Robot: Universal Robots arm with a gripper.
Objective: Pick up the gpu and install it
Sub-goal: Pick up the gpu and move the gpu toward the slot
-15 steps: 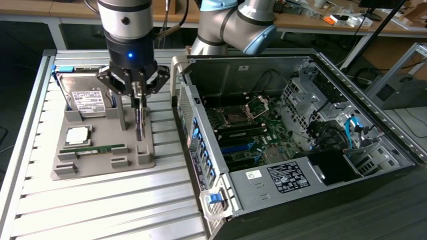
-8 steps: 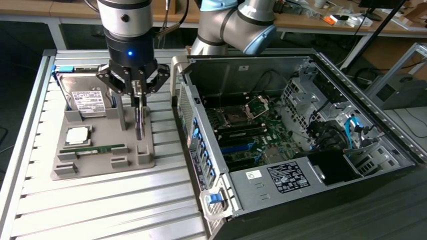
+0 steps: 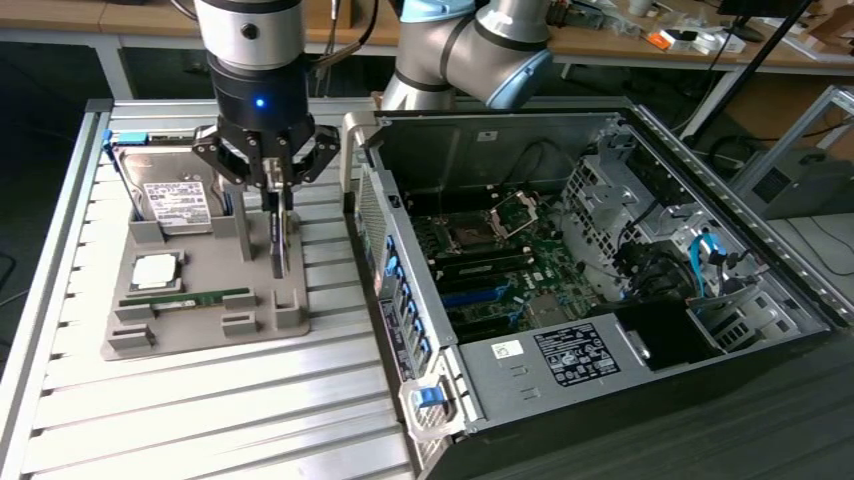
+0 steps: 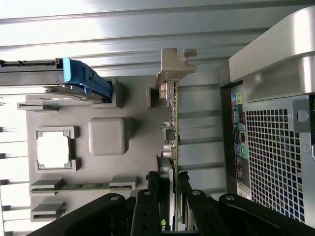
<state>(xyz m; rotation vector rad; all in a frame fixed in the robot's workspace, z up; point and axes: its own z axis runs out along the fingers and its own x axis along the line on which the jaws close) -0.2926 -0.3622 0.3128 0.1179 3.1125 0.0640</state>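
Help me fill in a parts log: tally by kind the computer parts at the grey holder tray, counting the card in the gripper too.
Hard drive: 1
Processor chip: 1
Memory stick: 1
gpu, held upright on edge by the gripper: 1
Total: 4

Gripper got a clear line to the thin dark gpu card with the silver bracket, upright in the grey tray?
Probably yes. The gripper sits right over the gpu card, down at its top edge. Nothing lies between them; the silver hard drive and the open computer case stand off to either side.
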